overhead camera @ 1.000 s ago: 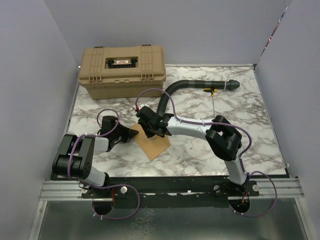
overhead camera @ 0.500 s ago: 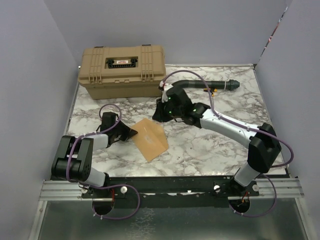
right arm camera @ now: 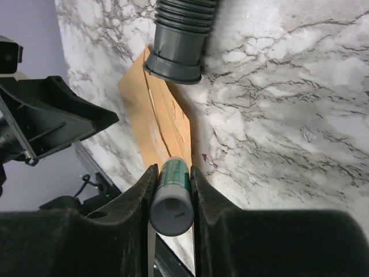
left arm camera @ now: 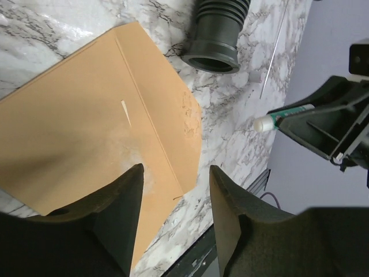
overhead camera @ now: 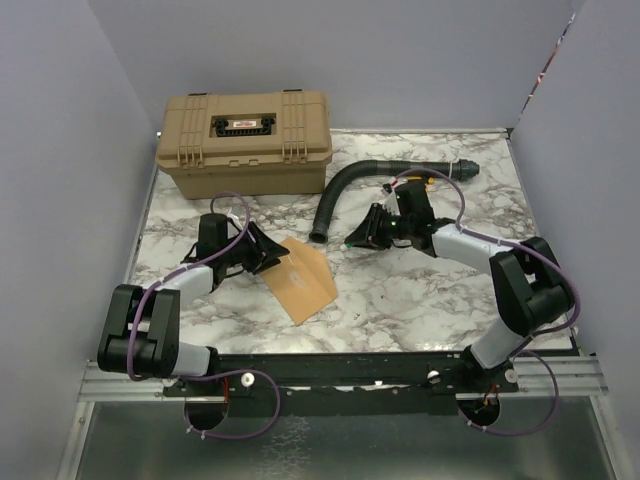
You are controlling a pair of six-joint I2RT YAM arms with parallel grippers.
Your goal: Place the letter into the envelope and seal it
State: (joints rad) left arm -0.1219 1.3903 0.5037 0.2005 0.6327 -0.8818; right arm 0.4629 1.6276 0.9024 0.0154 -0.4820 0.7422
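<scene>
sealing looks to be the step in hand. the flat orange-tan kraft paper envelope (overhead camera: 303, 278) lies on the white marble-patterned bench (overhead camera: 430, 290), its pointed flap seemingly spread flat past the crease and faintly smeared. no separate letter sheet shows, so the letter is probably already inside. the right gripper (right arm camera: 171, 173) is clenched on a green-and-white glue stick (right arm camera: 173, 199), held to the right of the envelope and apart from it, near the mouth of the black corrugated hose (overhead camera: 340, 190). the left gripper (left arm camera: 173, 173) is released, with nothing between its fingers, and hovers just over the envelope's left part. the next move probably calls for folding the flap over its crease and pressing it down while the body is pinned, since thin paper may slide on the smooth bench.
</scene>
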